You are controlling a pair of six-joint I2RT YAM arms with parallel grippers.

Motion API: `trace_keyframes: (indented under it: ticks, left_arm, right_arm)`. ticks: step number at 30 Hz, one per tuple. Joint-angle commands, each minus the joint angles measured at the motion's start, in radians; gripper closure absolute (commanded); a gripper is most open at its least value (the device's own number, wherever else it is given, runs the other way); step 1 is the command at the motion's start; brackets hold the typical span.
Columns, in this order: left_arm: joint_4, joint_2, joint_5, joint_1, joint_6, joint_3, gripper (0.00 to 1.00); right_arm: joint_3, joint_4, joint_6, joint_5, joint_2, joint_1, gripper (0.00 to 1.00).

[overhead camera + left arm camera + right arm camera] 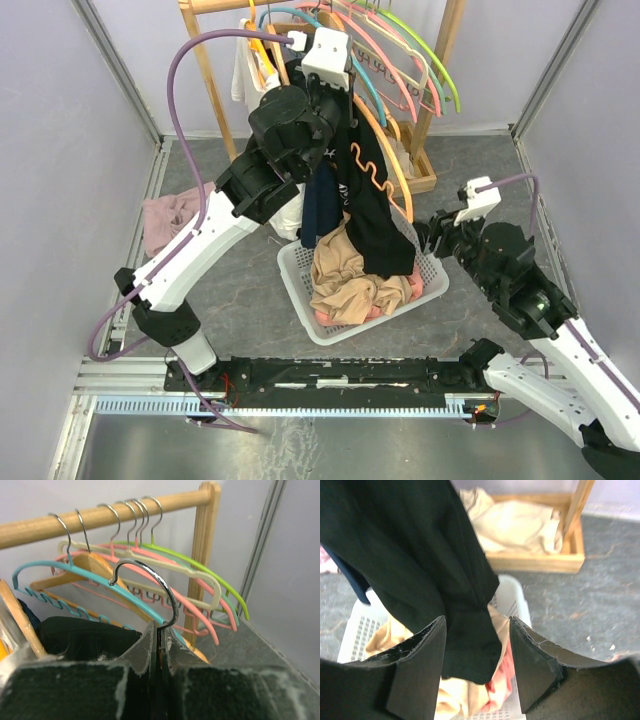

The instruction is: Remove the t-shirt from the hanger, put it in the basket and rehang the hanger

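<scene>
Your stock, counted:
- One black t-shirt (375,215), hung over one white basket (293,262) at centre.
- One hanger hook (167,592), far side.
- Your left gripper (160,647), clenched on that hook.
- Your right gripper (477,625), released, with the shirt hem beyond its two fingers.
- At least seven hangers (200,577) on the rail (100,516).

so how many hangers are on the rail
7 hooks side by side on the rail; an eighth hook sits off it, in the left gripper. Others may be hidden.
</scene>
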Motion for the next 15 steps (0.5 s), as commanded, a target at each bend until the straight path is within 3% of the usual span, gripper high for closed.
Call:
trace_keyframes:
  ticks: [1,7,15]
  left_arm:
    - [0.114,-0.100,0.046,-0.002,-0.052,-0.079,0.97]
    - [0.131,-0.139,0.059,-0.019,-0.070,-0.175,0.97]
    - [0.142,-0.102,0.031,-0.063,-0.055,-0.190,0.97]
  right_arm:
    - [0.169,0.030,-0.076,0.092,0.030,0.001,0.39]
    - [0.353,0.051,-0.133,0.057,0.083,0.001,0.38]
    - [0.561,0.062,-0.128,-0.160,0.193,0.001,0.38]
